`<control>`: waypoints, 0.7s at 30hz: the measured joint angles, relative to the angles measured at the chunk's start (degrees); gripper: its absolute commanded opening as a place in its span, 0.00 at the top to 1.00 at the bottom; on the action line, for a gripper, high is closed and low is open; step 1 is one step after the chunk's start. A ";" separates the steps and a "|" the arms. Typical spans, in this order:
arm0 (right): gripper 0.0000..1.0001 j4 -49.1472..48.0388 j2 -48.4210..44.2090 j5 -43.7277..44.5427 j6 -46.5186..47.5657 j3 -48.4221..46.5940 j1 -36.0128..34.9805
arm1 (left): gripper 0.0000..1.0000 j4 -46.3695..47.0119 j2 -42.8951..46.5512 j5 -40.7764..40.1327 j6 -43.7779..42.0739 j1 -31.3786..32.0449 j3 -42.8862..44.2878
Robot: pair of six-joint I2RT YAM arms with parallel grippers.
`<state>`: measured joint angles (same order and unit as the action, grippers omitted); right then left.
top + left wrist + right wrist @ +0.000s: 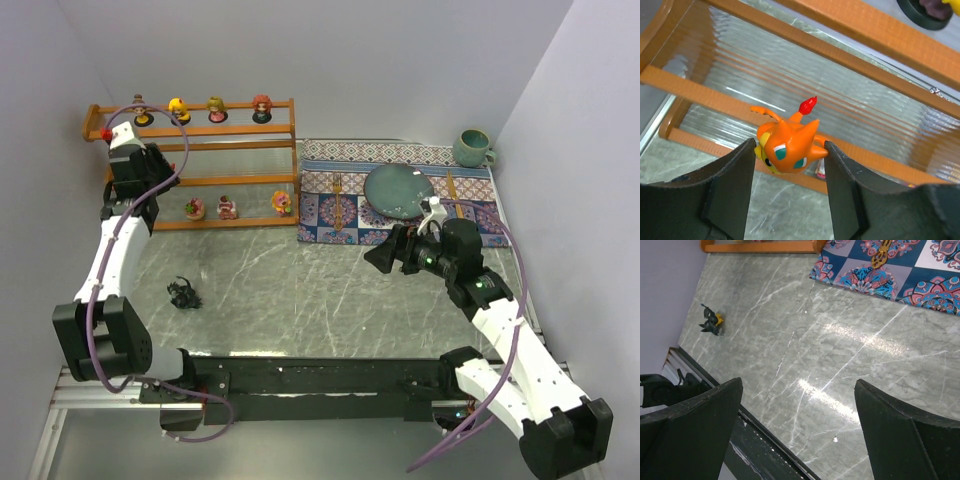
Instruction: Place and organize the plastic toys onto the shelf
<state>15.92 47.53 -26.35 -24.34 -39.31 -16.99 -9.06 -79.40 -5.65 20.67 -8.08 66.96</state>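
Left wrist view: our left gripper (pixel 789 150) is clamping the orange creature (pixel 787 145), the shelf (pixel 880 30) just beyond it; our right gripper (pixel 799 387) is gaping open.

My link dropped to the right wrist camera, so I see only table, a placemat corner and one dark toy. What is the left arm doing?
Observer: The left gripper is shut on an orange creature at the left end of the shelf.
Operator: Is the top tier taken?
Observer: Four dolls line it.
Operator: Anything beyond my gripper?
Observer: A teal plate lies on the placemat, just past the right gripper.
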 measured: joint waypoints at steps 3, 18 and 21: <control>0.00 0.02 0.55 0.17 0.13 0.00 0.00 | 0.95 1.16 -1.66 0.00 0.02 -0.04 0.63; 0.00 0.26 2.32 0.20 0.50 0.00 -0.02 | 0.89 4.63 -7.10 -0.20 0.26 -0.48 1.55; 0.00 0.31 2.82 0.20 0.70 0.00 -0.02 | 0.86 5.07 -8.00 -0.20 0.28 -0.61 1.97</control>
<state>16.23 50.35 -26.15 -23.64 -39.31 -17.02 -3.99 -87.39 -5.85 20.95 -8.69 68.93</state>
